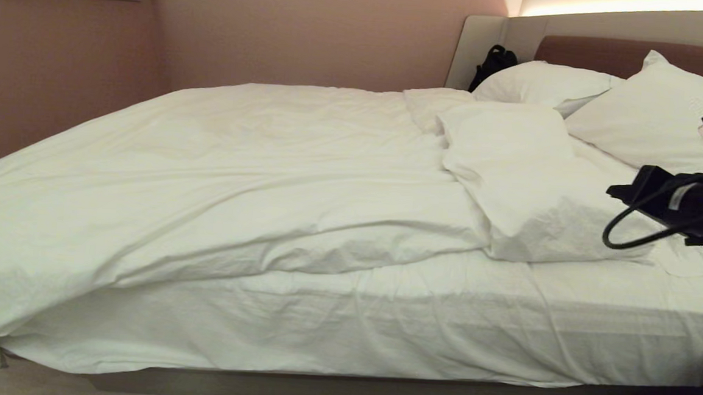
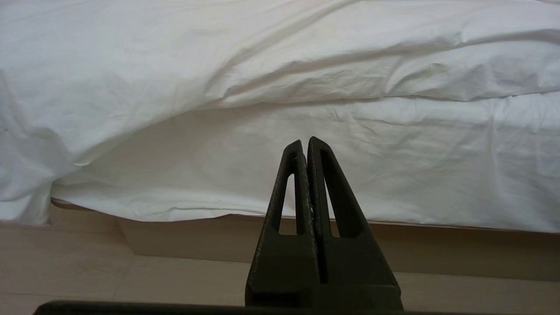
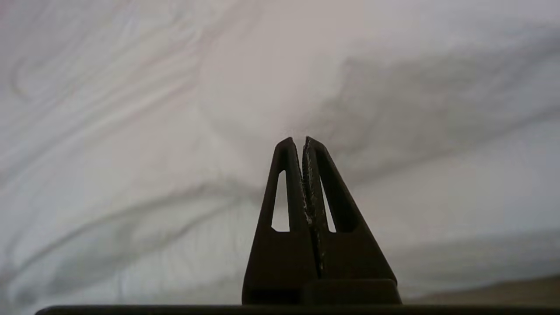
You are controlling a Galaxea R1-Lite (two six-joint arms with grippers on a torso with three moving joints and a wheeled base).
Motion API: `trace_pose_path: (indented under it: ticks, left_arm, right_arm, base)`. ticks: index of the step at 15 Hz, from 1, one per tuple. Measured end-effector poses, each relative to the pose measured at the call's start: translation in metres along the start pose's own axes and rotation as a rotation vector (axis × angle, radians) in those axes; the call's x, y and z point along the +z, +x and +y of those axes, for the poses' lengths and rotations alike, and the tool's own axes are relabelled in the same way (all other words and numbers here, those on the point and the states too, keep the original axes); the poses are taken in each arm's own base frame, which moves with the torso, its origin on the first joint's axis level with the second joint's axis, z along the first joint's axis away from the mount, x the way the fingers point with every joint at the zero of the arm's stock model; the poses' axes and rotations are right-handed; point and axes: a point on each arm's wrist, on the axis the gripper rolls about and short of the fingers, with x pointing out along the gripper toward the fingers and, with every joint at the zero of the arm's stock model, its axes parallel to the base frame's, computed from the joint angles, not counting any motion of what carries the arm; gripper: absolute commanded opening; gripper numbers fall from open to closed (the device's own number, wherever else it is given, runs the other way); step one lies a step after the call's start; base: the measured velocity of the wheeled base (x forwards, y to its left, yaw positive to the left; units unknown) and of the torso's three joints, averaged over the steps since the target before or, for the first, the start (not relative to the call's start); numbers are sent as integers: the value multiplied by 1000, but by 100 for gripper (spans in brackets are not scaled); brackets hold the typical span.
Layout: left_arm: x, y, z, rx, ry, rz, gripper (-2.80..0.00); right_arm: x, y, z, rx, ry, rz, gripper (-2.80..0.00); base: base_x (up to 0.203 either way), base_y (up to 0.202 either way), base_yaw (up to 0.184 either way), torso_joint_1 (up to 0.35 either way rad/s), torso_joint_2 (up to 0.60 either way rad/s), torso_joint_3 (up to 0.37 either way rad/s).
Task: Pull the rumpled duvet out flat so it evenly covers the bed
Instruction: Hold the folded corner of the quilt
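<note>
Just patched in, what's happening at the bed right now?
Nothing is gripped yet. The duvet lies rumpled over the foot part of the bed, leaving the near strip of sheet bare toward the head end. The right gripper is shut, above the white bedding. The left gripper is shut, low beside the bed.

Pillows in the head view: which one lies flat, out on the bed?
None; what lies flat there is the duvet's folded-back top end. The two pillows sit propped by the headboard.
</note>
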Motion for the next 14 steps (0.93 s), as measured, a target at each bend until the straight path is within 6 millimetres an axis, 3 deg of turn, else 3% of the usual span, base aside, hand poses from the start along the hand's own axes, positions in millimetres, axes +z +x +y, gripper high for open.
trace_pose_path:
  ticks: [3,6,9,14]
  left_arm:
    - [0,0,0,0,0,0,-280]
    - [0,0,0,0,0,-1,-280]
    - [0,0,0,0,0,-1,-280]
    - [0,0,0,0,0,-1,-280]
  right_arm:
    - [9,46,-18,-39,56,-23,-280]
    - [17,74,-31,-64,79,-45,-280]
    - [15,85,-37,-77,108,-35,-280]
    - [12,86,-38,-80,111,-26,-280]
  base:
    - [0,0,0,0,0,0]
    - [0,0,0,0,0,0]
    - [0,0,0,0,0,0]
    - [0,0,0,0,0,0]
